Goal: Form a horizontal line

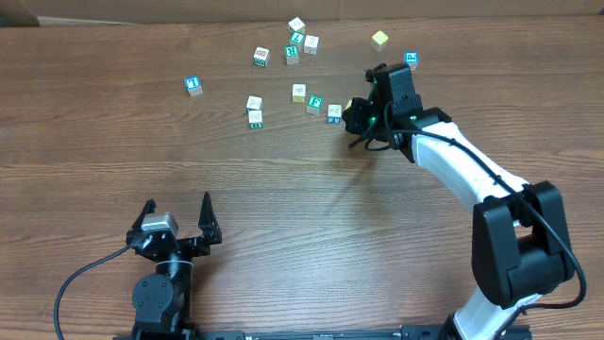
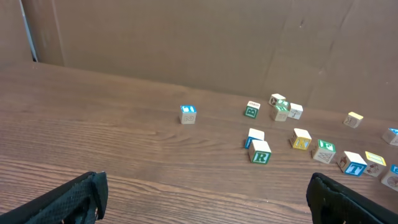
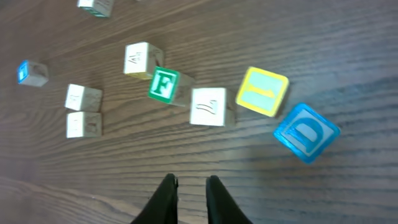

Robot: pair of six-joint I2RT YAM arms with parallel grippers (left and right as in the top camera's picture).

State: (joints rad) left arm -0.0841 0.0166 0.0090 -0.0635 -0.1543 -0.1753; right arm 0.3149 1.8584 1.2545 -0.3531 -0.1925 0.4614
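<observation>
toward the far right of the bench the row (image 1: 315, 101) of blocks runs roughly left to right, just left of the right gripper (image 1: 356, 117), whose fingers (image 3: 164, 198) are nearly closed on nothing, while the left gripper (image 1: 176, 215) gapes wide, well away.

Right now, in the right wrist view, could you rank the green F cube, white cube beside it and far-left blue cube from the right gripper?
From the right gripper:
1. white cube, just ahead, centre.
2. green F cube, left of it.
3. blue cube, far left edge.
</observation>
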